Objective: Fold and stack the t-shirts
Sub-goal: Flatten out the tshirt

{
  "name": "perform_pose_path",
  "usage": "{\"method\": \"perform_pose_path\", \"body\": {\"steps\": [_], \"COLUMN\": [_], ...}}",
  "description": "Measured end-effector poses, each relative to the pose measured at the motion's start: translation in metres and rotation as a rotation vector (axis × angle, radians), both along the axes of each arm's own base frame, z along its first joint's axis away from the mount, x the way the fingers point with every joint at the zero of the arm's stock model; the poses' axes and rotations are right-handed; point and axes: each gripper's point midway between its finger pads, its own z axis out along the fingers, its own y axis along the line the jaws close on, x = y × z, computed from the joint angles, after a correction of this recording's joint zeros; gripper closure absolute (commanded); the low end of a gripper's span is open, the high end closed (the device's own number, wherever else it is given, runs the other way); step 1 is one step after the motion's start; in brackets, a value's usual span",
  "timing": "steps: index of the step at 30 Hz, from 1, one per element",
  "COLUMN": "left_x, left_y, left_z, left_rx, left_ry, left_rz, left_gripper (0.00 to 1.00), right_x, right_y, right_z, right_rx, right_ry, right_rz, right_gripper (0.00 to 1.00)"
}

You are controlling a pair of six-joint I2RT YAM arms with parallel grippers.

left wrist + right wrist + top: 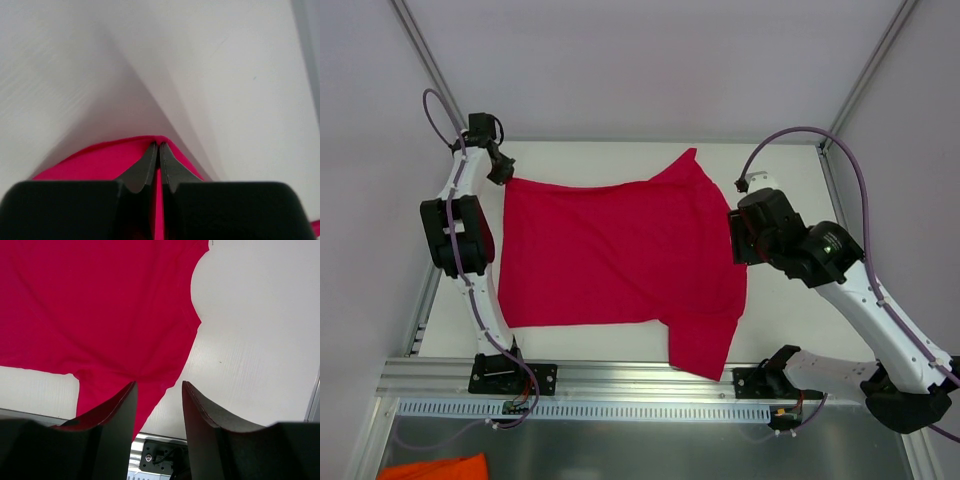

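Observation:
A crimson-red t-shirt (620,255) lies spread flat on the white table, sleeves pointing to the far right and the near right. My left gripper (502,168) is shut on the shirt's far-left corner; in the left wrist view the fingertips (159,146) pinch the red fabric (105,162). My right gripper (738,240) hovers above the shirt's right edge, open and empty. In the right wrist view its fingers (125,400) frame the near sleeve and the shirt (100,305) below.
The white table (780,180) is bounded by metal frame rails at the sides and an aluminium rail (620,378) at the front. An orange cloth (432,468) lies below the front rail at the bottom left. The arm bases sit at the near edge.

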Motion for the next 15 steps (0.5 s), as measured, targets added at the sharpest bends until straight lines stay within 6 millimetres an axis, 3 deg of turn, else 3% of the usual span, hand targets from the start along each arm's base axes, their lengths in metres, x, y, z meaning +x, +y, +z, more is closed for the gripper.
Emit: {"method": "perform_pose_path", "body": {"steps": [3, 6, 7, 8, 9, 10, 11, 15], "left_x": [0.022, 0.044, 0.049, 0.057, 0.061, 0.065, 0.068, 0.065], "left_y": [0.001, 0.003, 0.002, 0.002, 0.002, 0.002, 0.002, 0.002], "left_z": [0.010, 0.005, 0.002, -0.006, -0.011, -0.018, -0.027, -0.057], "left_rx": [-0.021, -0.048, -0.059, -0.077, -0.079, -0.093, -0.105, -0.142], "left_ry": [-0.065, -0.103, -0.108, -0.113, -0.114, -0.109, -0.101, -0.056], "left_rz": [-0.001, 0.005, 0.003, 0.004, 0.002, 0.004, 0.006, 0.021], "left_gripper": [1.00, 0.99, 0.90, 0.51, 0.28, 0.12, 0.01, 0.01], "right_x": [-0.004, -0.011, -0.013, -0.016, -0.019, -0.022, -0.024, -0.032], "right_y": [0.002, 0.001, 0.001, 0.000, -0.001, -0.001, -0.001, -0.006], "right_z": [-0.002, -0.005, -0.006, -0.007, -0.008, -0.008, -0.009, -0.011], "right_rx": [0.014, 0.030, 0.037, 0.046, 0.053, 0.062, 0.070, 0.080], "right_ry": [0.015, 0.032, 0.038, 0.043, 0.050, 0.055, 0.060, 0.072], "right_rz": [0.011, 0.015, 0.015, 0.015, 0.015, 0.014, 0.013, 0.007], "right_gripper": [0.57, 0.57, 0.57, 0.57, 0.57, 0.57, 0.57, 0.57]}}
